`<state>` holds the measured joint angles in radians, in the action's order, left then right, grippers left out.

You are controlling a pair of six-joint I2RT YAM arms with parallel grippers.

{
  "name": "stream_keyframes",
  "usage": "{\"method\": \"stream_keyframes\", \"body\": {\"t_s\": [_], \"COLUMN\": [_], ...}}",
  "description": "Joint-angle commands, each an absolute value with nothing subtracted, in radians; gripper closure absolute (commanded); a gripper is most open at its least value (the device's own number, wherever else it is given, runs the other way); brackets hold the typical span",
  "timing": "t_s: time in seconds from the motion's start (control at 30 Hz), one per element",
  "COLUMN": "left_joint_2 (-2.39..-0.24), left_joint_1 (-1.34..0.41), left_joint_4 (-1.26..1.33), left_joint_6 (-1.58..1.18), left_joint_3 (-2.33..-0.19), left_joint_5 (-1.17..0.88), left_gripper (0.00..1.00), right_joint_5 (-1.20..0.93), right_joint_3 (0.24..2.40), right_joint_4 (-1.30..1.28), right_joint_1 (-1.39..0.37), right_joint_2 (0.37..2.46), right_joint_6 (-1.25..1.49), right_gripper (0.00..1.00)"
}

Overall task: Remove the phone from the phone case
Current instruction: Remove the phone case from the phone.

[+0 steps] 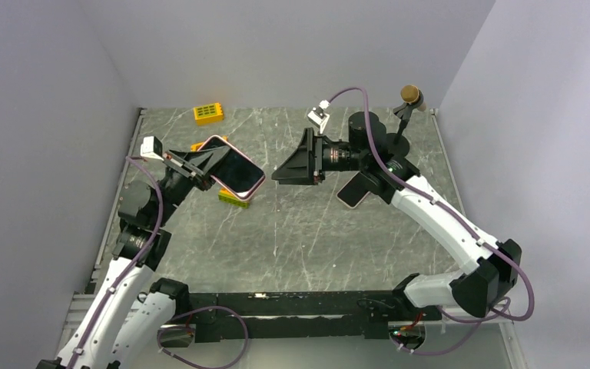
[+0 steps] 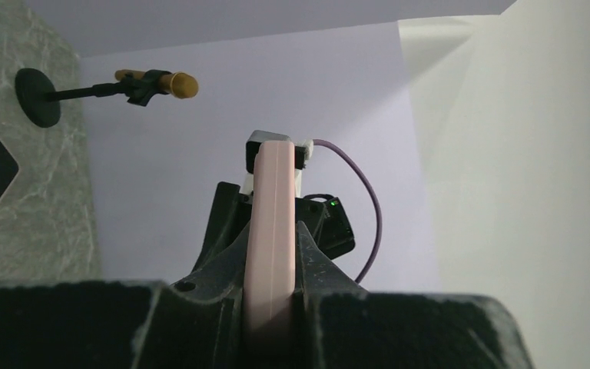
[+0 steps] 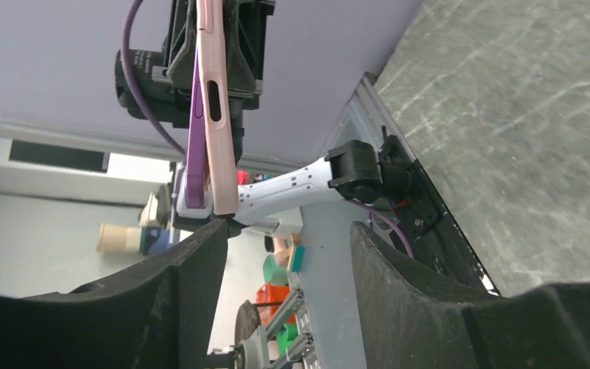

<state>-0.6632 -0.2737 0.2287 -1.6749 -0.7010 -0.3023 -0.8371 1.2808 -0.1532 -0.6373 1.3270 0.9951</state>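
Top external view showed the left gripper [image 1: 212, 167] clamped on one phone [image 1: 238, 171] in its case [image 2: 270, 231], raised over the worktop's left side. The right gripper [image 1: 280, 175] gaped wide, empty, mid-worktop. A second phone [image 1: 352, 192] lay toward the right edge.

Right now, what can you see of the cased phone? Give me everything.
The phone has a dark screen and sits in a smooth pink case with rounded corners and a slot cutout in one edge. Held off the table, tilted, screen up, clamped at one end by the left end effector. A purple edge shows beside the case, perhaps the phone lifting out. Nothing else touches it.
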Motion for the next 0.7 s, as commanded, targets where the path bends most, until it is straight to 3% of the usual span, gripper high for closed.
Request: {"method": "stream_keyframes", "body": {"t_s": [0.0, 0.23, 0.43, 0.67], "left_joint_2": [-0.664, -0.721, -0.752, -0.749], "left_joint_1": [-0.276, -0.275, -0.276, -0.276], "left_joint_4": [0.251, 0.29, 0.349, 0.351], "left_joint_6": [-1.591, -1.557, -1.595, -1.598], "left_joint_3": [-0.751, -0.764, -0.748, -0.761], "left_joint_5": [-0.326, -0.363, -0.376, -0.385], "left_gripper": [1.0, 1.0, 1.0, 1.0], "right_joint_5": [-0.757, -0.806, -0.81, -0.8], "right_joint_3": [1.322, 1.291, 1.267, 1.225], "right_joint_4": [-0.279, -0.052, -0.004, 0.05], "right_joint_1": [-0.654, -0.679, -0.698, -0.696], "right_joint_2": [1.255, 1.242, 1.272, 1.29], "right_joint_6": [0.999, 1.167, 1.21, 1.244], "right_gripper": [0.39, 0.66, 0.68, 0.63]}}
